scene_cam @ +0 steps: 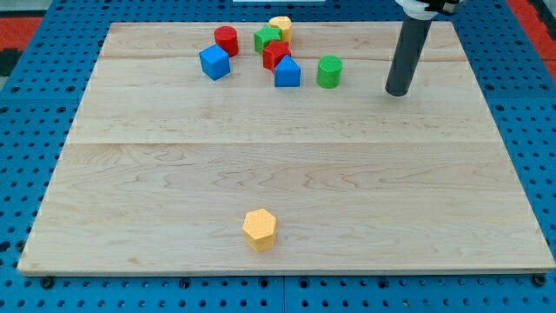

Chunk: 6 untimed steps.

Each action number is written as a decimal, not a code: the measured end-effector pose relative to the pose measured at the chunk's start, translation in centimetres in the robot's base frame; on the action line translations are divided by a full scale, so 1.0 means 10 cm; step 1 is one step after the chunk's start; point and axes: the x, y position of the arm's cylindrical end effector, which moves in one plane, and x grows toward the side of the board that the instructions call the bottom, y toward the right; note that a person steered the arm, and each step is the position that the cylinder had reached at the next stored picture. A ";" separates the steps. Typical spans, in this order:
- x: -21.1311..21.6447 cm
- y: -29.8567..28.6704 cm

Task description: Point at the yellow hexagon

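Upright rod, my tip (399, 90) well apart from yellow hexagon (260, 229).

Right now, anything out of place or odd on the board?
Nothing damaged or tipped. Only standout: the yellow hexagon sits alone near the view's bottom, far from the cluster at the top, where the red star is jammed against the blue house-shaped block. My tip is upper right, beside the green cylinder.

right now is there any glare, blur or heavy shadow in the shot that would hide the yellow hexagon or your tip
Camera view: even, soft light, no harsh glare on the wooden board; the yellow hexagon near the view's bottom is sharp with a faint shadow; my tip at the view's upper right is crisp, far from it.
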 end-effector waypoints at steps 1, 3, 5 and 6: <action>0.00 0.00; -0.27 0.02; -0.27 0.02; 0.11 0.02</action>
